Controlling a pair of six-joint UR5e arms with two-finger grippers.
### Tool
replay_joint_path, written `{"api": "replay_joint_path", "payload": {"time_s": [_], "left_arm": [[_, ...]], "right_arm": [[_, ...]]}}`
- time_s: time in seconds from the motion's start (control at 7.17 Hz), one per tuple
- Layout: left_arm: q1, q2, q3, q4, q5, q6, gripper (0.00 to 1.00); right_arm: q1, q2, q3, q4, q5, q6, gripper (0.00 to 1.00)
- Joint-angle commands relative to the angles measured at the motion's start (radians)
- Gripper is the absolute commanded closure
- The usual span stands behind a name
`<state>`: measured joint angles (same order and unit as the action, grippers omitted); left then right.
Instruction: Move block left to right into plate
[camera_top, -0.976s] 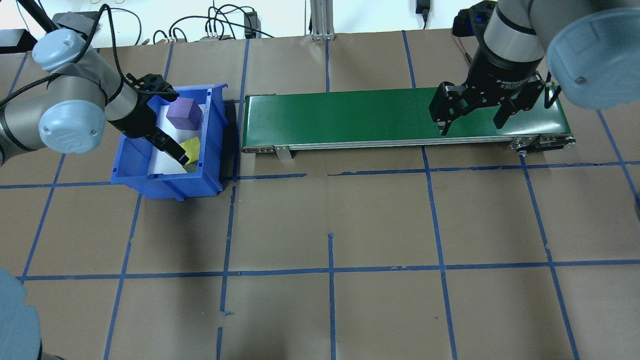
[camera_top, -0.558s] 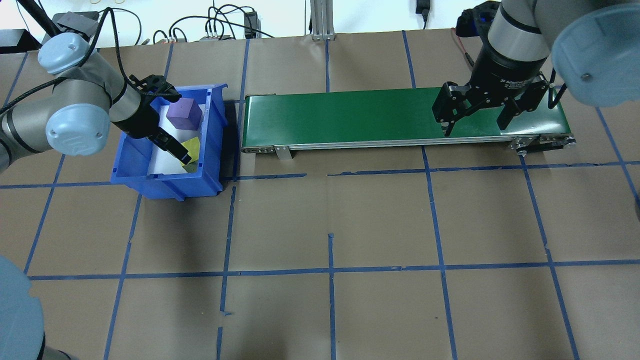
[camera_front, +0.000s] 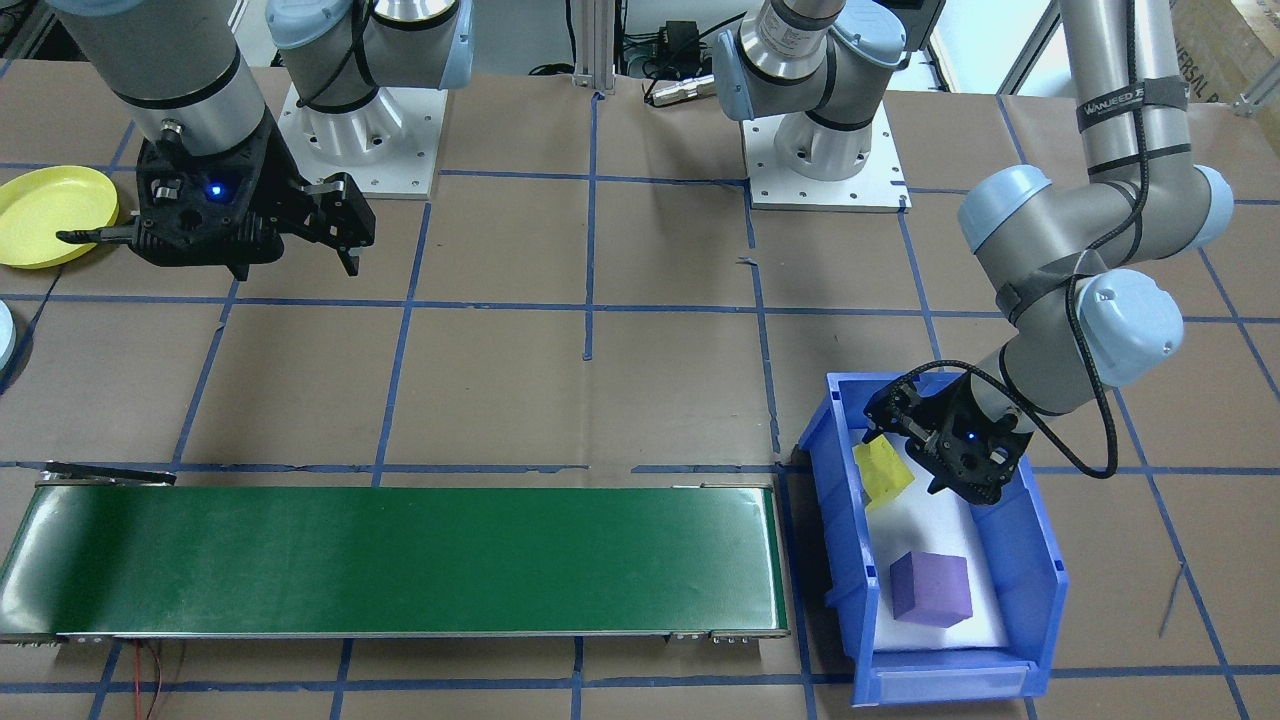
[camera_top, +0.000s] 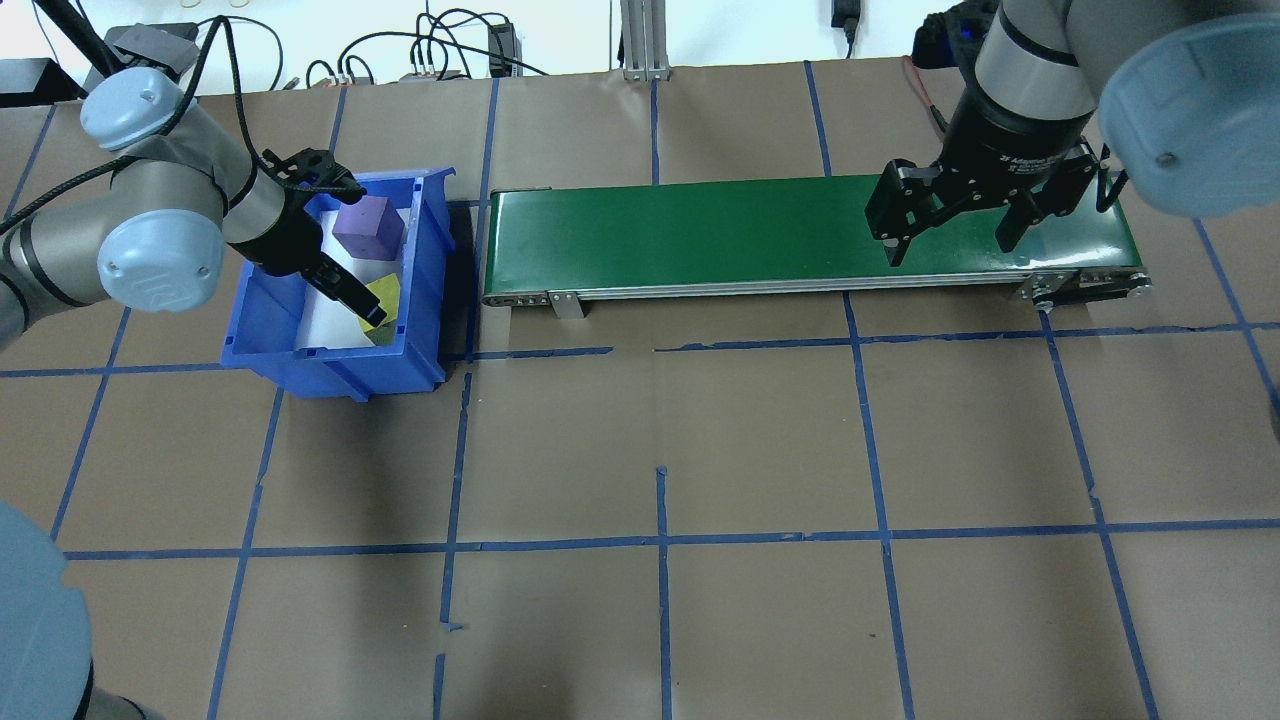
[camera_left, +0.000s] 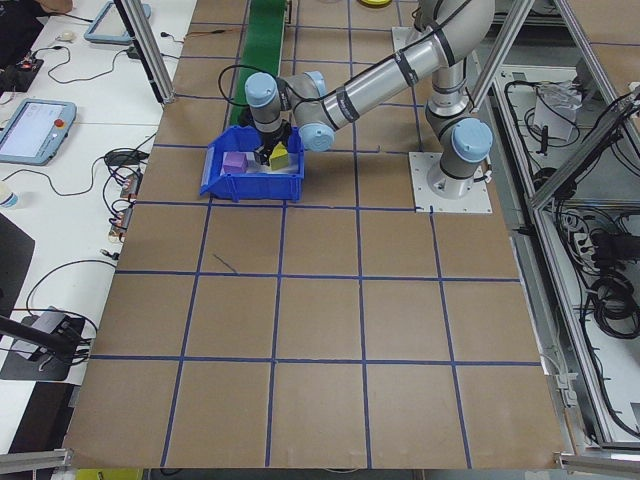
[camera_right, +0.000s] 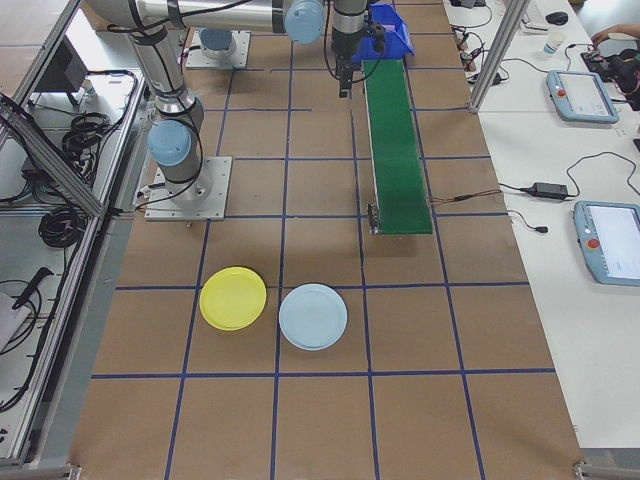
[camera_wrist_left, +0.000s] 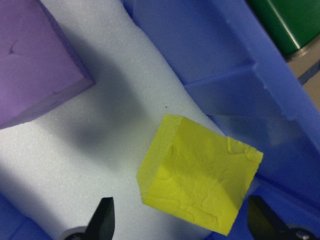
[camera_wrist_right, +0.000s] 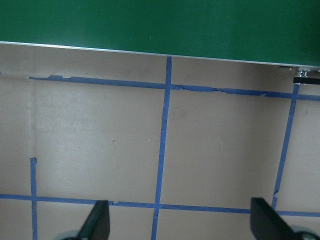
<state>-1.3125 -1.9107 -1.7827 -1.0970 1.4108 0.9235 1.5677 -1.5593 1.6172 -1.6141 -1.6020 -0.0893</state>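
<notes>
Reaching into the blue bin (camera_top: 330, 365), the left gripper (camera_wrist_left: 180, 225) hangs over the yellow block (camera_wrist_left: 200, 187) with its fingers (camera_wrist_left: 103, 225) spread wide, one on each side of the block; whether they touch it cannot be told. The yellow block lies tilted on the white foam liner (camera_wrist_left: 100, 150) at the bin's robot-side end, close against the bin wall nearest the conveyor. A purple block (camera_top: 368, 228) rests on the same liner at the bin's far end, apart from the yellow one. The bin stands on the desk (camera_top: 660, 440) just beside the end of the green conveyor belt (camera_top: 700, 235), which carries nothing.

The right gripper (camera_top: 953, 230) hovers over bare desk on the robot's side of the belt, fingers (camera_wrist_right: 97, 222) spread and empty. In the right-side view a yellow plate (camera_right: 233, 298) and a light blue plate (camera_right: 313, 316) lie side by side on the desk, well apart from the bin.
</notes>
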Motion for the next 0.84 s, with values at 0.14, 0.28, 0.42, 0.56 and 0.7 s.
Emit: {"api": "replay_joint_path", "payload": {"time_s": [0.14,0.28,0.42,0.56,0.7], "left_arm": [[-0.002,-0.022,-0.001,0.002,-0.016,0.005,0.07],[-0.002,-0.022,-0.001,0.002,-0.016,0.005,0.07],[-0.002,-0.024,-0.004,0.002,-0.016,0.005,0.07],[-0.002,-0.025,-0.014,0.002,-0.016,0.005,0.07],[-0.002,-0.027,-0.015,0.002,-0.016,0.005,0.07]], "right_arm": [[0.005,0.001,0.006,-0.004,-0.004,-0.006,0.0],[0.006,0.001,0.007,-0.004,-0.003,-0.012,0.0],[0.006,0.001,0.007,-0.004,-0.003,-0.013,0.0],[0.006,0.002,0.016,-0.006,-0.001,-0.013,0.0],[0.003,0.002,0.027,-0.007,0.016,-0.013,0.0]]}}
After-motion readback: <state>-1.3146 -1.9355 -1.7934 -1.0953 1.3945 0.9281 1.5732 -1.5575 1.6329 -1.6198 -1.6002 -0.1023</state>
